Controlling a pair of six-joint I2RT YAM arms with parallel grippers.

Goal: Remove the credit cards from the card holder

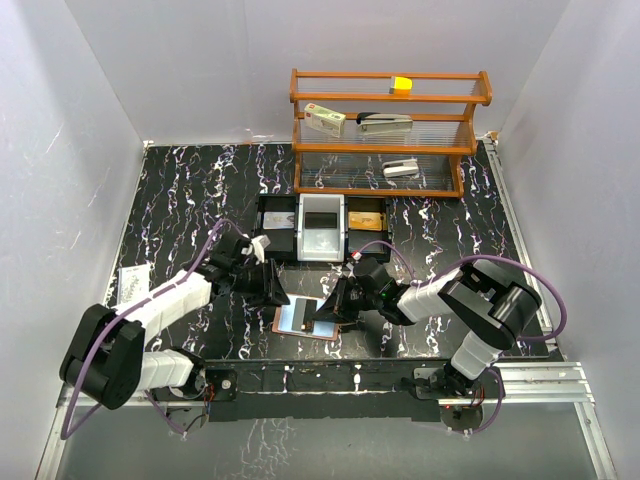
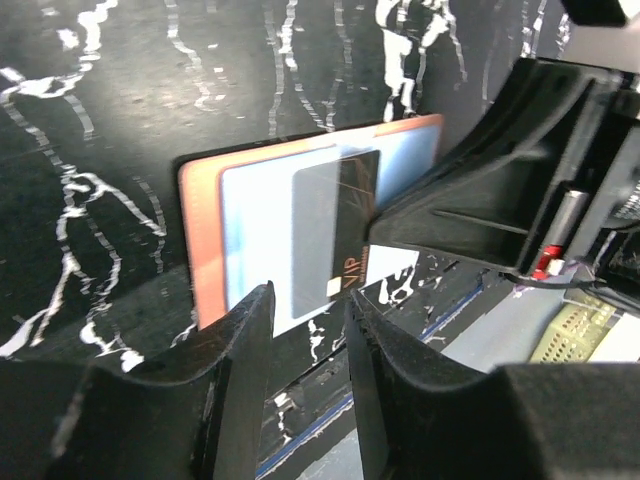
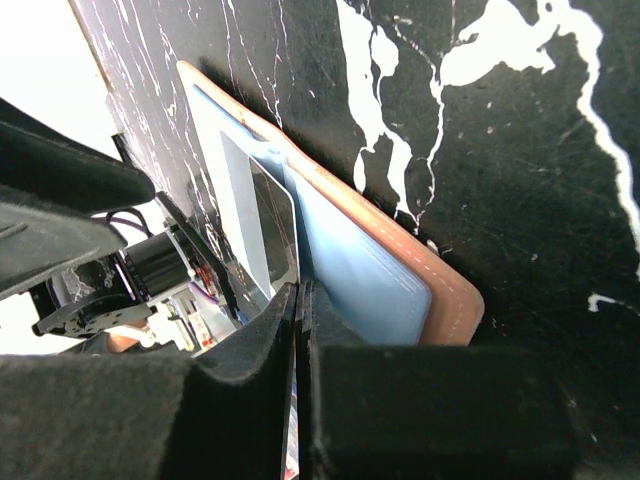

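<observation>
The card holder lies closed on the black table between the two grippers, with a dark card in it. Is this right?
Not quite: the card holder lies open, pale blue inside up, as the left wrist view shows. The dark card and the rest are right.

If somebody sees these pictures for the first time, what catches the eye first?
The open salmon-brown card holder lies at the front centre of the black table, a dark card showing in its pale blue pocket. The left hand is open beside it, the right hand shut at the dark card's edge. A wooden shelf stands behind.
</observation>
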